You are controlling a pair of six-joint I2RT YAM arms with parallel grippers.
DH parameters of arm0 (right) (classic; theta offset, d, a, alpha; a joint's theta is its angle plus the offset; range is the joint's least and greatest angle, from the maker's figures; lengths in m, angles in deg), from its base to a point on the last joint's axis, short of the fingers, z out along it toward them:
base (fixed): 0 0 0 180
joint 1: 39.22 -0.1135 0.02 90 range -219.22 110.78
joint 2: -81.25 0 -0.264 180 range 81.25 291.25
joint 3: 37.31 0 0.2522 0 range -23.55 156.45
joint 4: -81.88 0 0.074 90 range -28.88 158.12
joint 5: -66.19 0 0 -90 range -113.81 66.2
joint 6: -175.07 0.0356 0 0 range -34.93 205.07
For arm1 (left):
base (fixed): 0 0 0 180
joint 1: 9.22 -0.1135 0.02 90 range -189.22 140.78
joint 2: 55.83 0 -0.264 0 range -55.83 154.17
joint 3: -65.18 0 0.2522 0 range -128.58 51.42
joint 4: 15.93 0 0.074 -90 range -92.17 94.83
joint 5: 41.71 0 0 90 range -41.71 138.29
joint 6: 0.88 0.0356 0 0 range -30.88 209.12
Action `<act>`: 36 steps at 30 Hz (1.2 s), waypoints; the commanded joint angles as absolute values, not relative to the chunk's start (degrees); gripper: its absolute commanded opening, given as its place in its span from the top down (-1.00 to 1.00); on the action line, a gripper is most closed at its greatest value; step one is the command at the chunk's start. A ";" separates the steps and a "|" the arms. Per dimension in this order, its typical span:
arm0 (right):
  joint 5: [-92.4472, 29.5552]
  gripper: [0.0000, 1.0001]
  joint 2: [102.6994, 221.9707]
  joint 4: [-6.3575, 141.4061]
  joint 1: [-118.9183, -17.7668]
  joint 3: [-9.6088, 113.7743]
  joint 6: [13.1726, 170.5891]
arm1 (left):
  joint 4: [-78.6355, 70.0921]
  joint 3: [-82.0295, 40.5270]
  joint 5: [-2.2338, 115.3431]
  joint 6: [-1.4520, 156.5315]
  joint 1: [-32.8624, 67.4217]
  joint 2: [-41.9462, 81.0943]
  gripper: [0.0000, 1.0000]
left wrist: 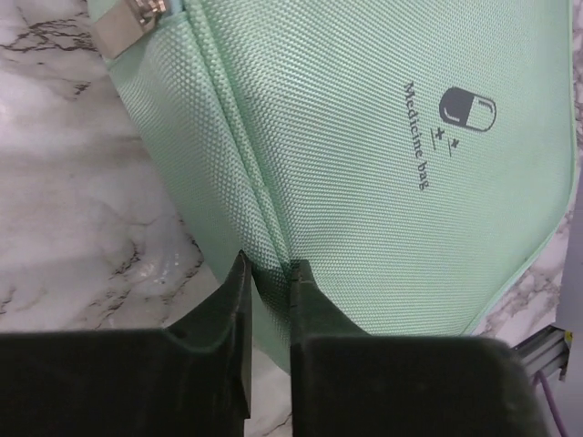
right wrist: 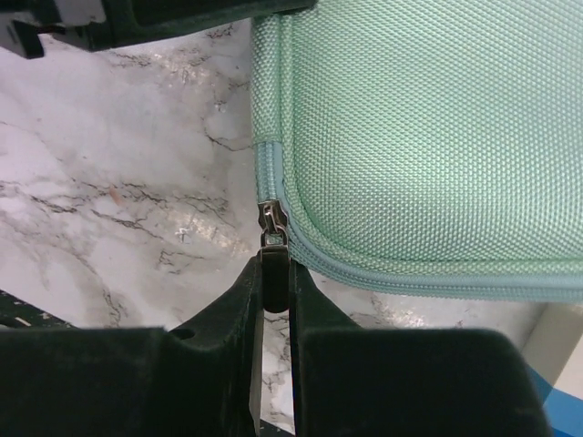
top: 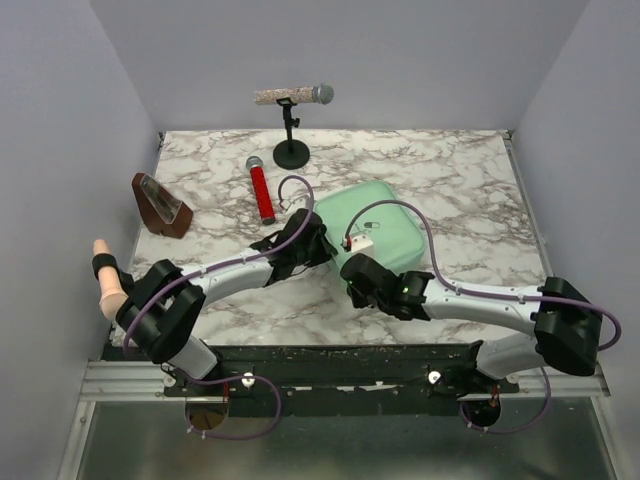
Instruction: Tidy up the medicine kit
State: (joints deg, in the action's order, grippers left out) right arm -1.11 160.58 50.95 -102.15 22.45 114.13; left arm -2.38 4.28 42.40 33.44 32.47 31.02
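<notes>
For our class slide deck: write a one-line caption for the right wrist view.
Right gripper pinches the zipper pull at the mint-green medicine kit's corner, over marble table.

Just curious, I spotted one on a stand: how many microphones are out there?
2. A glittery microphone rests on a black stand at the table's far edge; a red microphone lies flat nearer, left of the medicine kit. More may be hidden from view.
</notes>
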 commanded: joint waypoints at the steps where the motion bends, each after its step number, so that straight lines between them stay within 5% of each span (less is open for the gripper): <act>1: -0.08 0.99 157.73 40.88 -102.67 18.47 117.85 | 3.10 5.63 37.83 38.23 30.24 35.66 0.88; 12: -3.68 0.99 147.53 43.34 -102.59 13.54 113.98 | 1.70 7.20 37.75 37.79 27.52 34.79 1.00; 26: 3.00 0.99 155.34 29.98 -102.58 19.60 124.44 | 3.19 9.76 36.26 38.67 22.33 30.30 1.00; 33: -4.90 0.99 148.50 40.33 -102.58 18.02 117.51 | 2.32 9.23 39.58 39.46 22.16 29.86 1.00; 36: -2.11 0.61 146.82 42.28 -102.50 19.07 117.49 | 0.21 10.90 41.17 38.06 22.07 29.25 1.00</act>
State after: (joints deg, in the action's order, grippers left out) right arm -2.37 149.87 37.29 -102.26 18.36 119.41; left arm -5.81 7.23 42.34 37.66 22.88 28.59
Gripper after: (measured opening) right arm 0.101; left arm 0.028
